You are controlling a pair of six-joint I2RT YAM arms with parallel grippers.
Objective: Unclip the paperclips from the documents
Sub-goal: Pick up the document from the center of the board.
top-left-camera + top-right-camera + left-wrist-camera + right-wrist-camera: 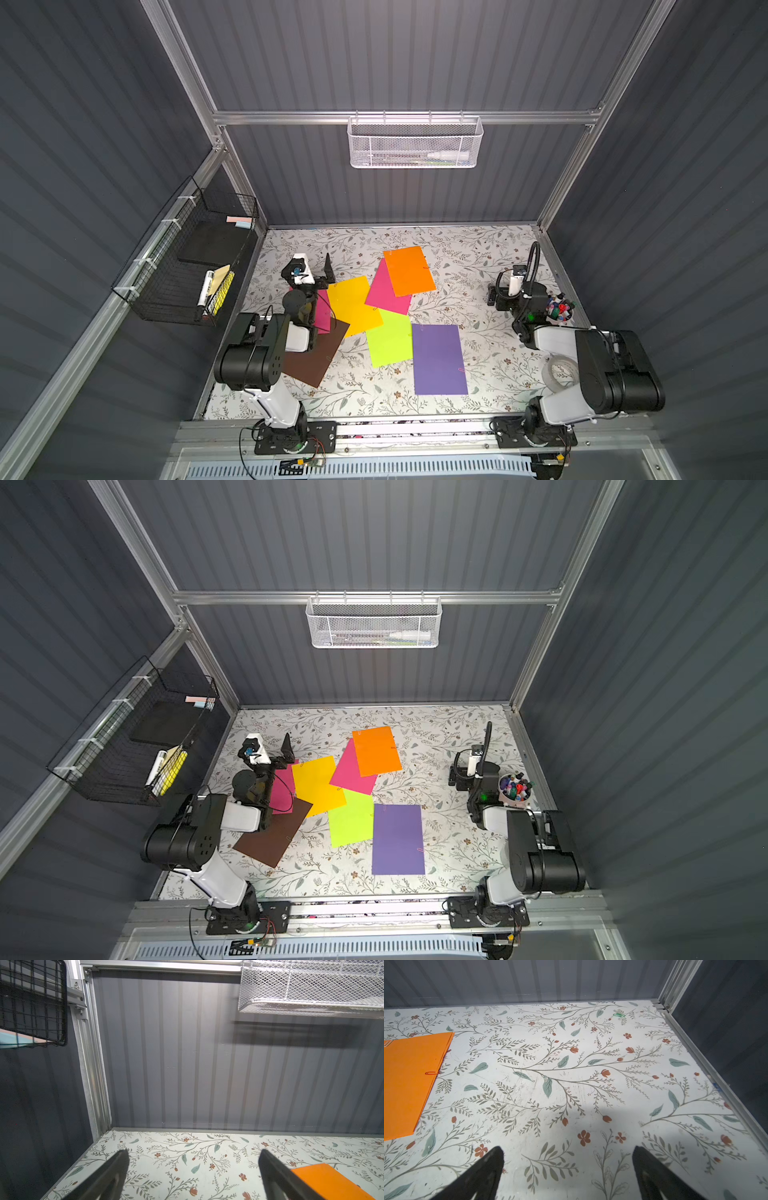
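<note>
Apparently no unclipping is happening yet.
Left gripper (193, 1153) and right gripper (568, 1149) are hanging spread, empty; the red paperclip (431, 1073) on the orange sheet (409, 1088) is probably awaiting a fine pinch.

documents (438, 359) — matt paper | basket (413, 143) — white metal mesh

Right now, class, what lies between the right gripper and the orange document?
Nothing: the right wrist view shows only bare floral table between the right gripper and the orange document.
</note>
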